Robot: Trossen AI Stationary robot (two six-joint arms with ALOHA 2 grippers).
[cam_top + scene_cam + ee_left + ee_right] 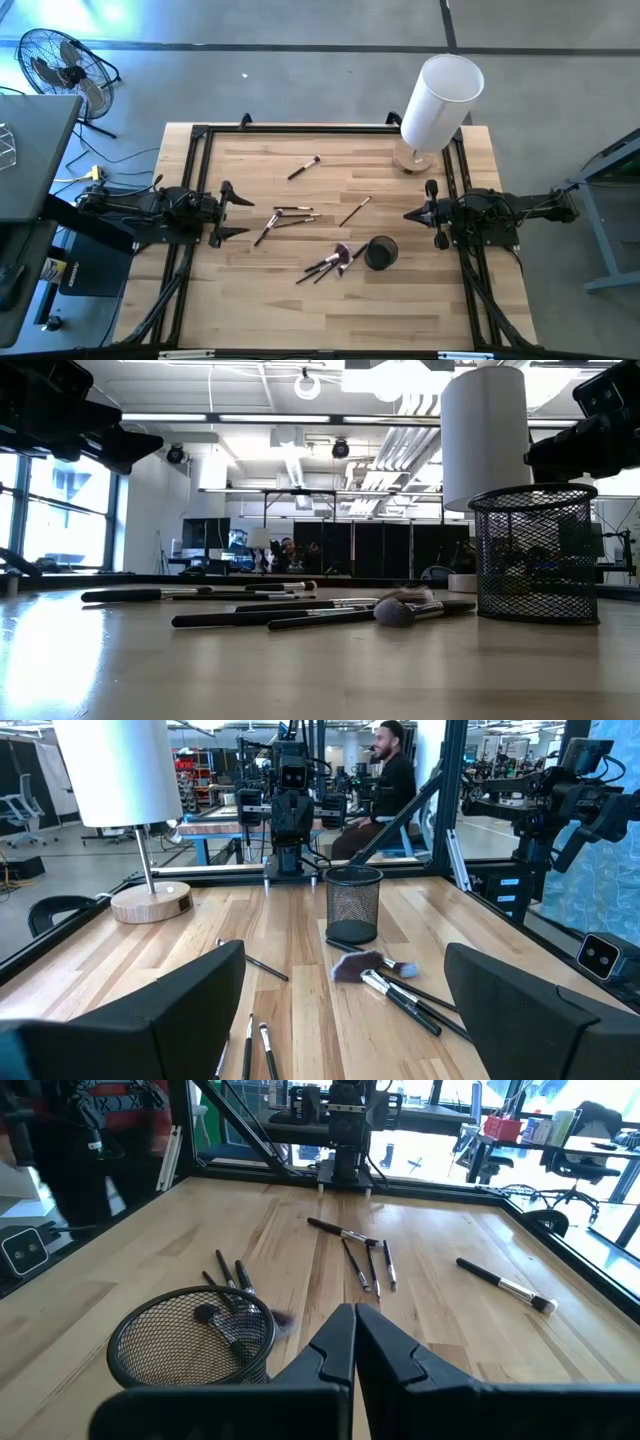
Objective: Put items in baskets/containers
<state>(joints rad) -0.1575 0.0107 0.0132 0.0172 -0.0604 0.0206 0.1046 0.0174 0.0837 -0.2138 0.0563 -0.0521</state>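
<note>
Several thin makeup brushes lie flat on the wooden table. One cluster (285,218) is in the middle, another (330,263) lies beside the black mesh cup (381,252), and single brushes (303,167) (355,210) lie farther off. The cup stands upright on its base, seen also in the low view (535,555) and both wrist views (353,905) (190,1345). My left gripper (243,216) (345,955) hovers open at the table's left, just left of the middle cluster. My right gripper (408,213) (355,1312) is shut at the table's right, above and beyond the cup.
A tall white cylinder on a wooden base (440,100) stands at the far right corner of the table. A black frame (300,128) runs along the far edge and both sides. A person (395,780) sits in the room beyond the table.
</note>
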